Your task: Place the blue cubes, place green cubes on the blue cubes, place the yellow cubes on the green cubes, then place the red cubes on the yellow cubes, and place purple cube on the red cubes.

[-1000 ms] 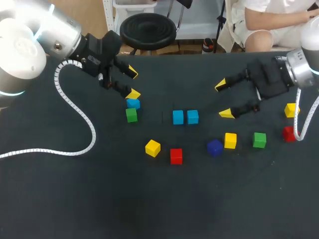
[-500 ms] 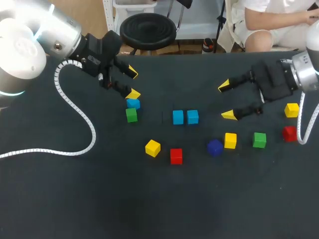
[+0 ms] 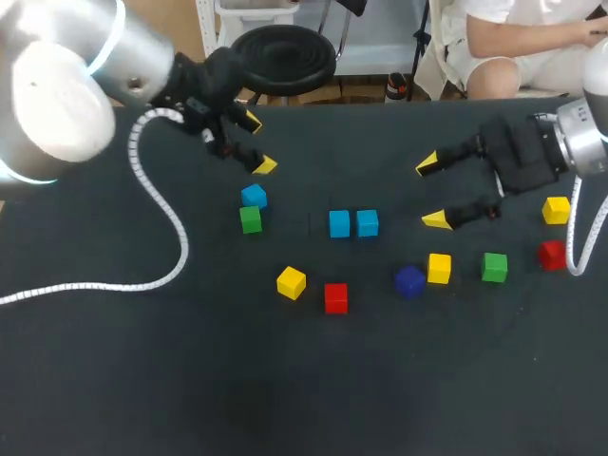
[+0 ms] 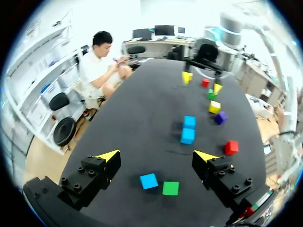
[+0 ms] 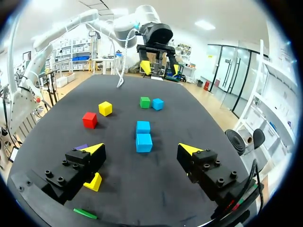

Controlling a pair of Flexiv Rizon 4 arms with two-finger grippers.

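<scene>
— Head view: how do our claws stand?
— Our left claw (image 3: pixel 258 142) hangs wide beyond the lone blue cube (image 3: pixel 254 196). Our right claw (image 3: pixel 432 192), wide too, waits beside the blue pair (image 3: pixel 353 224), which we judge to be the stack's base.
— Left wrist?
— That cube and a green cube (image 4: pixel 170 188) lie under our spread fingers, handy for picking.
— Right wrist?
— The pair lies ahead on the worktop (image 5: pixel 199 123); a sliver by one finger may be the purple cube (image 5: pixel 81 147).
</scene>
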